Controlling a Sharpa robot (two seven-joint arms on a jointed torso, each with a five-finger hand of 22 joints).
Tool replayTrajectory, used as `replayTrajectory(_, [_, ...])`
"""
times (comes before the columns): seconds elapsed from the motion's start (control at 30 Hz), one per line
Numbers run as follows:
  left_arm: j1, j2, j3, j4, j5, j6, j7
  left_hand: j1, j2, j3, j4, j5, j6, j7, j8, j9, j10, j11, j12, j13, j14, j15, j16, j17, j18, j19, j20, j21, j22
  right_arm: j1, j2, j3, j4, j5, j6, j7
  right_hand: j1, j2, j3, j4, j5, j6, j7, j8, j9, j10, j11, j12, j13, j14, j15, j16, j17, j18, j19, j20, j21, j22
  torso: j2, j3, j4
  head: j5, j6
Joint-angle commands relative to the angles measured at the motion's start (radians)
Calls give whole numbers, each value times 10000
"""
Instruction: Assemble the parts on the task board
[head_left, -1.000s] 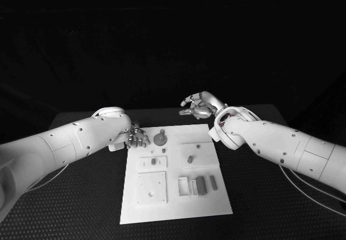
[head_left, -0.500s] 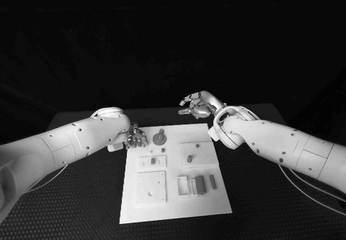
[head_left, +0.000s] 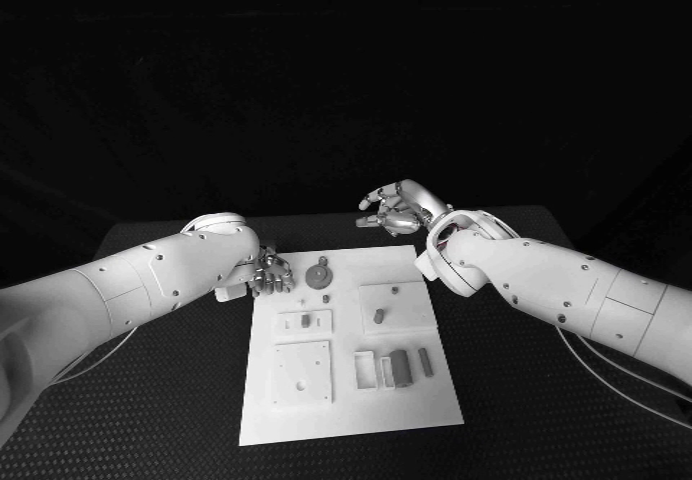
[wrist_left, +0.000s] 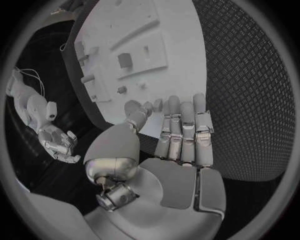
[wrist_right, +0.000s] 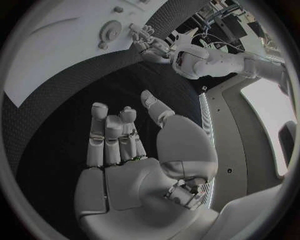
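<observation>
Left hand (head_left: 268, 274): released, fingers over the task board (head_left: 353, 400) edge.
Right hand (head_left: 395, 210): released, palm bare in wrist view.

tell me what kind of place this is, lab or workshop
Likely a robotics lab test bench: a white task board with small parts on a black table, dark backdrop behind, and both robot hands, left hand and right hand, empty.
</observation>
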Motion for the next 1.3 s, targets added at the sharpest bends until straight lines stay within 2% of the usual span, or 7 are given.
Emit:
replayTrajectory(0.03, [-1, 42, 2, 3, 148, 51, 154, 48, 84, 4, -70, 50, 88, 3, 38, -15, 42, -58, 41, -15, 21, -45, 48, -18, -147, 61, 28, -55, 12, 1, 9, 5, 16, -31, 134, 31, -8, 63, -60, 0, -32, -121, 196, -60, -15, -19, 71, 55, -17, 74, -30, 31, -12, 130, 49, -41, -50, 72, -3, 3, -4, 1, -1])
replayTrajectory(0.5, [-1, 36, 3, -33, 231, -31, 175, 606, 584, 335, -284, -43, 141, -11, 81, -72, 85, -70, 63, -60, 57, -40, 76, -72, -147, 111, 39, -88, 94, 1, 17, 5, 9, -33, 153, 28, -11, 63, -61, 0, -32, -120, 196, -61, -14, -19, 71, 59, -20, 74, -31, 33, -13, 130, 51, -41, -50, 74, -4, 6, 6, -13, -14])
replayTrajectory(0.53, [-1, 36, 3, -33, 231, -46, 175, 810, 448, 660, -121, -199, 162, -16, 94, -86, 105, -74, 65, -74, 73, -41, 80, -86, -147, 143, 39, -101, 101, 1, 17, 5, 9, -33, 156, 28, -11, 63, -61, 0, -32, -120, 196, -61, -14, -19, 71, 59, -20, 74, -31, 33, -13, 130, 51, -41, -50, 74, -4, 6, 6, -13, -14])
replayTrajectory(0.6, [-1, 37, 3, -33, 231, -52, 179, 905, 460, 857, -15, -224, 180, -19, 111, -87, 120, -75, 70, -81, 85, -36, 91, -92, -147, 161, 44, -106, 114, 1, 18, 5, 10, -33, 157, 27, -11, 63, -61, 0, -32, -120, 196, -62, -14, -19, 71, 60, -20, 74, -31, 33, -13, 130, 51, -42, -50, 74, -6, 6, 0, -4, -16])
replayTrajectory(1.17, [0, -62, 8, -40, 368, -163, 137, 1089, 604, 1135, -34, -204, 410, -117, 266, -57, 278, -155, 145, -77, 205, -73, 193, -84, -147, 277, 12, -53, 231, 1, 4, 5, 1, -33, 179, 19, -14, 63, -61, 0, -32, -118, 195, -62, -14, -18, 71, 63, -23, 75, -31, 35, -15, 130, 53, -42, -51, 75, -12, 7, 7, 6, -24])
replayTrajectory(1.23, [3, -121, 14, -24, 596, -164, 47, 1116, 638, 1182, -62, -152, 443, -135, 281, -62, 309, -172, 153, -78, 228, -88, 209, -83, -147, 297, -2, -45, 251, 1, -6, 5, 0, -34, 178, 15, -13, 63, -61, -1, -32, -118, 195, -63, -14, -18, 71, 64, -24, 75, -31, 36, -15, 130, 53, -42, -51, 76, -14, 5, 16, 3, -11])
replayTrajectory(1.3, [5, -169, 18, -8, 801, -158, 11, 1110, 643, 1248, -103, 89, 496, -155, 300, -77, 355, -192, 163, -81, 262, -108, 236, -81, -147, 327, -12, -31, 290, 1, -21, 5, 1, -34, 179, 14, -13, 63, -61, -1, -32, -118, 195, -63, -14, -18, 71, 64, -24, 75, -31, 36, -15, 130, 53, -43, -51, 76, -12, 4, 18, -16, -3])
